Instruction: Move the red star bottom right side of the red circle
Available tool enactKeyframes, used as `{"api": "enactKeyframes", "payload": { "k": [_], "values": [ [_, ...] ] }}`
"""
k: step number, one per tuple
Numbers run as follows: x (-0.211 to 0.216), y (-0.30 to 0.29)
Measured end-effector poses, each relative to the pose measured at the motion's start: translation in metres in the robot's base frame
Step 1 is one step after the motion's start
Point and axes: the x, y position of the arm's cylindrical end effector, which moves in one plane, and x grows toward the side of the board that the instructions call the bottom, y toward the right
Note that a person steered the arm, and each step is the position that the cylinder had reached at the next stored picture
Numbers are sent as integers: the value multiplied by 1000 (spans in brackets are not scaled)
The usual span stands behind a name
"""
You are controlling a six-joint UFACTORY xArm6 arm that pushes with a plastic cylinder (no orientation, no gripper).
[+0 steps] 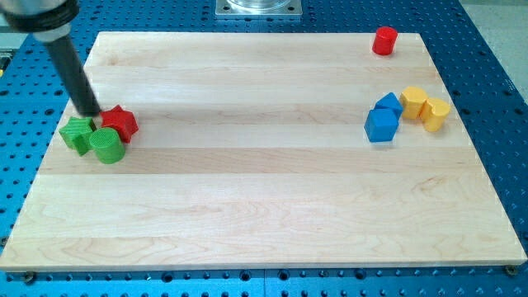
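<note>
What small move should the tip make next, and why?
Probably push toward the view's right. My tip sits at the red star's left edge, above the green star and green cylinder. The red circle lies far off at the view's top right, so the star must travel right first.

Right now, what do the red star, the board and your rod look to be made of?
Red star: probably plastic, matte, with fine ridged lines like those on the green cylinder beside it, possibly 3D-printed. Board: pale wood, smooth, showing grain and joined planks. Rod ending in my tip, just left of the star: dark, slightly glossy, metal or plastic; I cannot tell which.
</note>
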Motion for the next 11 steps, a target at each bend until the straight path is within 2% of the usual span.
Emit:
{"api": "enactKeyframes", "payload": {
  "k": [1,2,3,4,6,7,10,11],
  "values": [
    [24,75],
    [6,194],
    [38,207],
    [31,260],
    [-108,386],
    [-113,453],
    [-84,559],
    [-102,572]
  ]
}}
